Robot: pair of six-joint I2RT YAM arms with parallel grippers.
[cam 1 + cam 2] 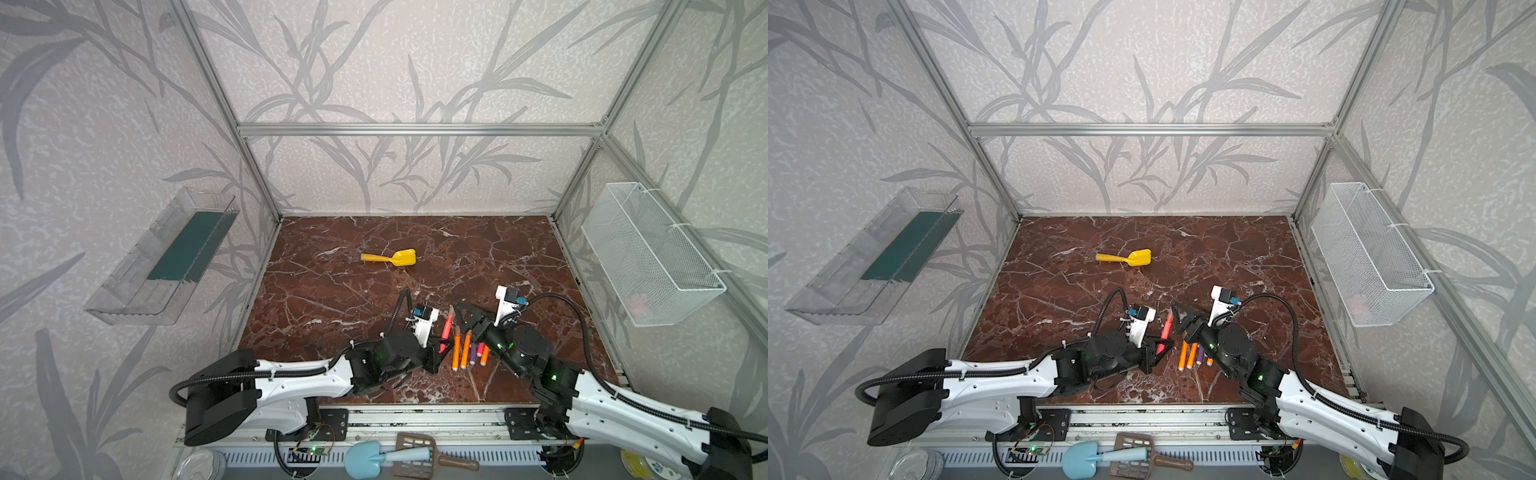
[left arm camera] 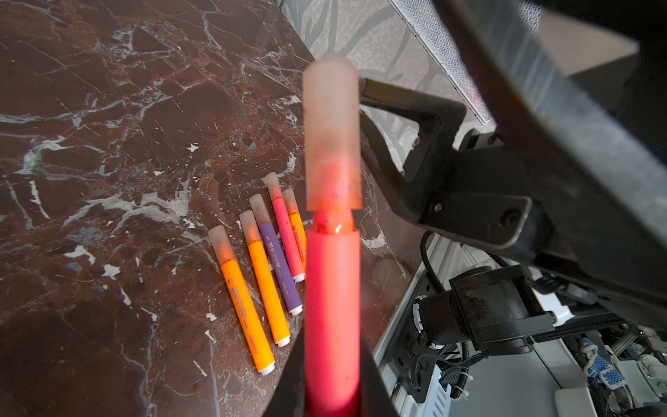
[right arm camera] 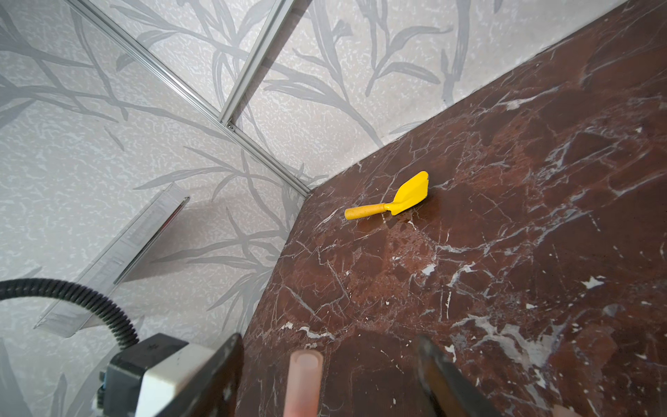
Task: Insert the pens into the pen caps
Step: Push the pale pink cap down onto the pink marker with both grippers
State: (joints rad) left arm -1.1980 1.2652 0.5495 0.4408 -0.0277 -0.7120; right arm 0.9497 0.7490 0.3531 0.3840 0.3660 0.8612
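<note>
1. Currently the slim pink-red plastic marker pen (image 2: 332,307) is held up off the table. In both top views it sits near the table's middle, a bit toward 4 o'clock, w/ its capped tip aimed at approx 12 o'clock.
2. Its short translucent pinkish-tan plastic cap (image 2: 331,133) covers the tip, but a bare collar shows btw cap rim and barrel. The capped pens lying on the table show no such gap, so I judge this cap not fully home.
3. The left gripper (image 2: 332,397) is clamped on the barrel's lower end, w/ a finger tight on each side.
4. The right gripper (image 3: 328,339) stands wide, jaws either side of the cap, neither touching it.
5. Step in hand, as I read it, is seating this cap.
   - Push straight along the pen axis, i.e. close lightly on the cap & slide it toward the left gripper, or press its closed end.
   - Avoid any side load, since the pen is gripped at one end only & would prob. lever in the grip.
   - Stop when rim meets barrel.
6. Five other capped pens (image 2: 279,269) (three orange, one purple, one pink) lie in a tight row on the dark red-brown marbled table (image 1: 332,299). In a top view they are at approx 4 o'clock of the held pen. Lay this one beside them, not across.
7. Farther out, a yellow plastic toy shovel (image 1: 390,258) lies at 11 o'clock, well apart. A white wire-mesh basket (image 1: 648,257) hangs on the wall at 3 o'clock, and a clear plastic tray (image 1: 137,270) at 9 o'clock. None looks to be in the way.
</note>
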